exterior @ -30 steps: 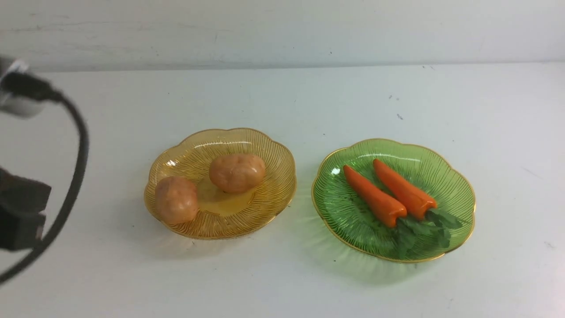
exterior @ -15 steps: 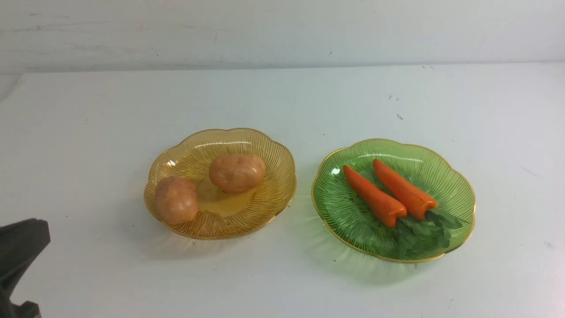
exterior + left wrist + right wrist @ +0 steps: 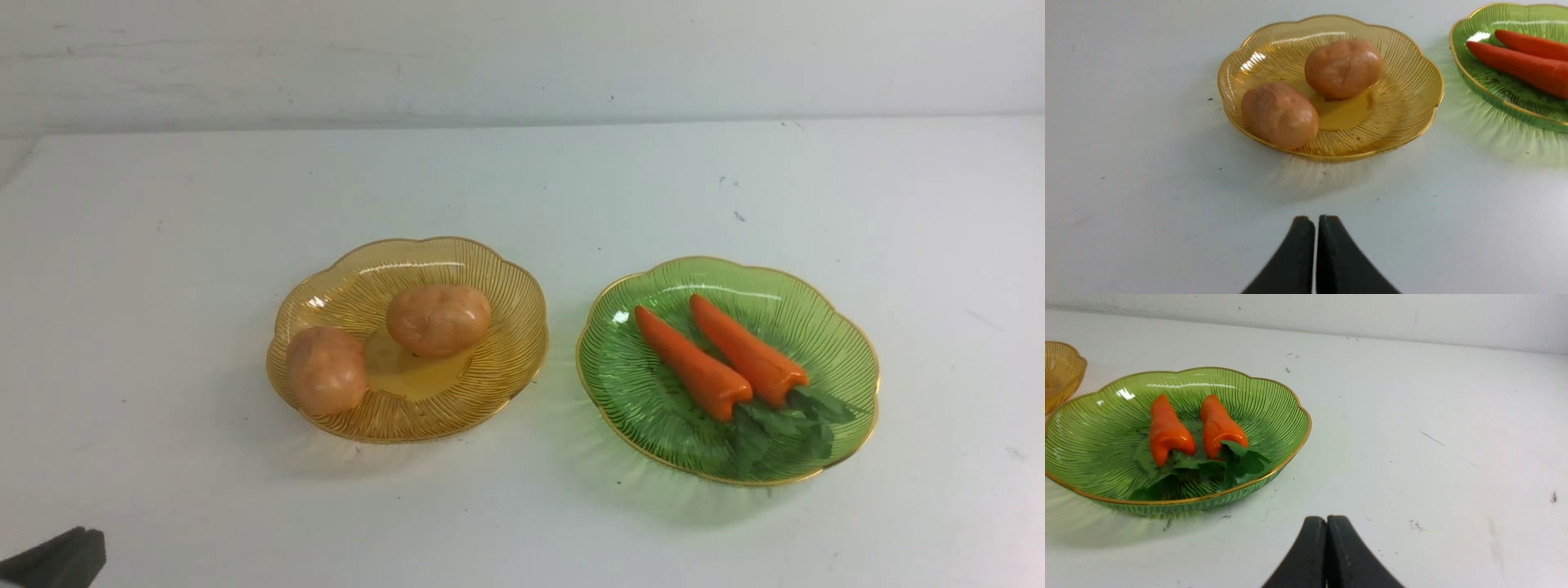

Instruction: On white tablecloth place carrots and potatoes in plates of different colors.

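Left gripper [image 3: 1316,222]: fingertips pressed together, nothing between them, touching no object; it sits over bare white tablecloth [image 3: 163,245] on the near side of the amber plate [image 3: 506,278]. In the front view only a dark corner of it [image 3: 61,559] shows at the lower left edge, the rest cut off. The amber plate lies left of centre and carries both potatoes: the left potato [image 3: 326,369] rests against the near-left wall, the right potato [image 3: 438,319] sits nearer the middle, the two close but whether they touch cannot be told. The green plate [image 3: 841,343] lies just beside it to the right, rims apart, and holds both carrots: the left carrot [image 3: 692,363] and right carrot [image 3: 748,349] lie side by side, tips pointing away toward the far left, leafy tops [image 3: 784,425] spread over the near-right of the dish and partly lost against the green ribbing. Right gripper [image 3: 1327,524]: fingertips likewise closed together, empty, over bare cloth near the green plate [image 3: 1290,400]; it does not appear in the front view. In the right wrist view only an edge of the amber plate [image 3: 1061,363] shows. Small dark specks [image 3: 739,216] mark the cloth on the far right.
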Robot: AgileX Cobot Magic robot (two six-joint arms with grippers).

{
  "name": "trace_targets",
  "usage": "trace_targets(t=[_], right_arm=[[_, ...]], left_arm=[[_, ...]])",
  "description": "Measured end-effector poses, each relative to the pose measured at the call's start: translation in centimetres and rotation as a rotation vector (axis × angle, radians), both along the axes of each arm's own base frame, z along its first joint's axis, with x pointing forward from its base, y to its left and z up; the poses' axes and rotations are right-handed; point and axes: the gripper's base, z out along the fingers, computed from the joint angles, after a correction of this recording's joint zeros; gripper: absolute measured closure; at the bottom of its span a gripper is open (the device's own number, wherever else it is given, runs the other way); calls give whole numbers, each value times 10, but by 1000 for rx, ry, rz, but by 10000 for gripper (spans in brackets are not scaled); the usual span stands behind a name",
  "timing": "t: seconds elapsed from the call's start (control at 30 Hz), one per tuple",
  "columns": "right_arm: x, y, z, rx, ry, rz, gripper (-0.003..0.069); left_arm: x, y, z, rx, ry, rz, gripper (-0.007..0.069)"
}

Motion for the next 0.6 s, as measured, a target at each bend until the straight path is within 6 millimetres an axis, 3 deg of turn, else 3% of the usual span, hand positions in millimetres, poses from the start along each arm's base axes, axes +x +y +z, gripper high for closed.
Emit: trace_targets(t=[0.03,0.07,0.13,0.27,0.6], right_arm=[[0,0,0,0,0,0,674],[0,0,0,0,0,0,674],[0,0,0,0,0,0,674],[0,0,0,0,1,0,674],[0,0,0,0,1,0,674]], left_arm=[[-8,3,-13,-10,-47,28,625],[-8,3,-13,-10,-47,28,625],[-17,8,-41,-5,-97,84,625],[-17,13,-69,41,-60,141,625],[-14,16,-78,14,-74,207,625]])
